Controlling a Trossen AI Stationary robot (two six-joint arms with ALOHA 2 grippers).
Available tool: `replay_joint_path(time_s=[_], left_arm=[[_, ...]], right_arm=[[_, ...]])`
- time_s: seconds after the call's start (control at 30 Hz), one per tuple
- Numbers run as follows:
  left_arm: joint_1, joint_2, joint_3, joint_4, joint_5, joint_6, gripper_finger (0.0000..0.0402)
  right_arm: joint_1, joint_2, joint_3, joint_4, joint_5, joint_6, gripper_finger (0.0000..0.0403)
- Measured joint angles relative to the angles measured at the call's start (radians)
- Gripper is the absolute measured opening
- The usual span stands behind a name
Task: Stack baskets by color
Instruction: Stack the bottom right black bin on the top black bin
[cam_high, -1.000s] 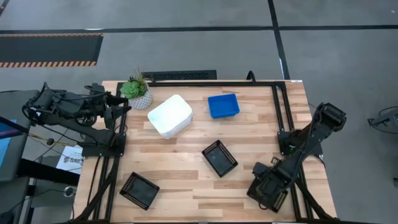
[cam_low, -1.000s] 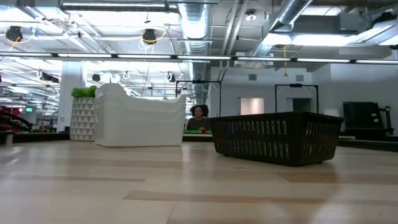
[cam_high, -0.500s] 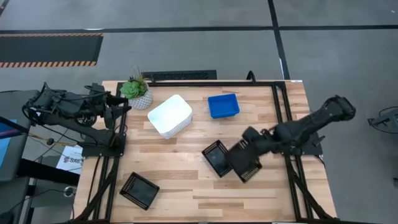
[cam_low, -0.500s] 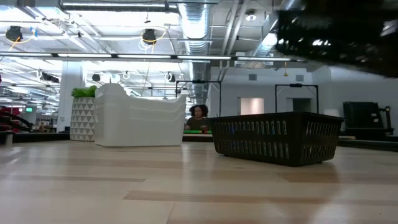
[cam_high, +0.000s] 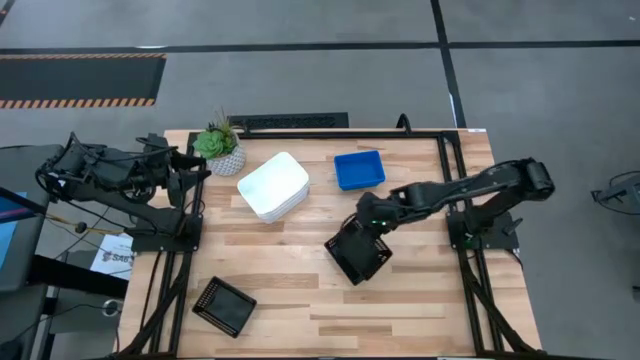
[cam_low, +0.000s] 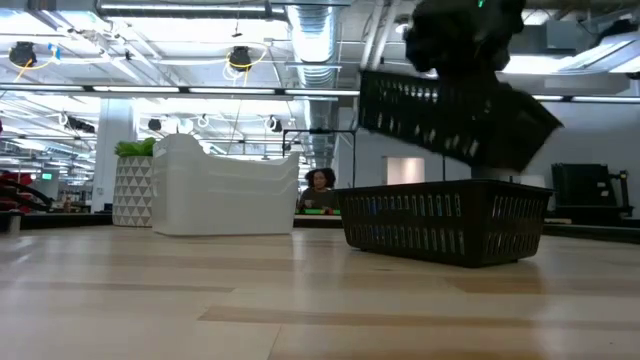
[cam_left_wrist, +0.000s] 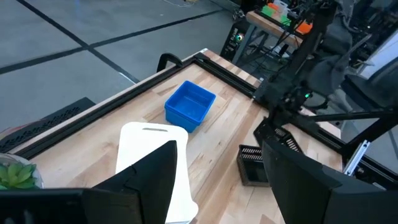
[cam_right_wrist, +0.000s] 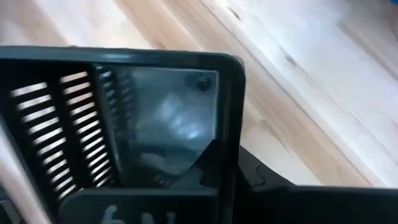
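Right pincer carries a black basket over its twin

The right pincer (cam_high: 372, 222) is clamped on the rim of a black basket (cam_low: 450, 118), holding it tilted in the air just above the second black basket (cam_low: 440, 225) resting mid-bench, presumably so the two can nest. A third black basket (cam_high: 224, 305) sits apart near the front-left corner. The white stack (cam_high: 273, 185) and the blue basket (cam_high: 359, 169) sit toward the back, colours apart; how many trays each holds I cannot tell. The left pincer (cam_left_wrist: 217, 180), jaws spread and empty, waits at the bench's (cam_high: 300, 300) left edge, near the potted plant (cam_high: 218, 148).
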Motion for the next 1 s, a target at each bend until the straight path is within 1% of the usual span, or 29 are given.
replay_joint_path(time_s=[0.07,0.17,0.37,0.5,0.6,0.8,1.0], left_arm=[[0.000,0.000,0.000,0.000,0.000,0.000,0.0224],[0.000,0.000,0.000,0.000,0.002,0.015,0.0224],[0.000,0.000,0.000,0.000,0.002,0.022,0.0224],[0.000,0.000,0.000,0.000,0.003,0.023,0.0224],[0.000,0.000,0.000,0.000,0.003,0.023,0.0224],[0.000,0.000,0.000,-0.001,0.003,0.032,0.0224],[0.000,0.000,0.000,-0.001,0.004,0.031,0.0224]], right_arm=[[-0.002,0.033,-0.001,-0.010,-0.011,0.009,0.0033],[0.004,0.082,0.000,0.007,-0.027,0.018,0.0039],[-0.005,0.161,0.000,0.011,-0.100,0.004,0.0025],[-0.012,0.186,0.000,0.022,-0.142,0.004,0.0021],[-0.012,0.188,-0.001,0.018,-0.143,-0.005,0.0024],[-0.012,0.191,0.000,0.031,-0.144,-0.024,0.0048],[-0.012,0.249,-0.001,0.039,-0.147,-0.068,0.0064]])
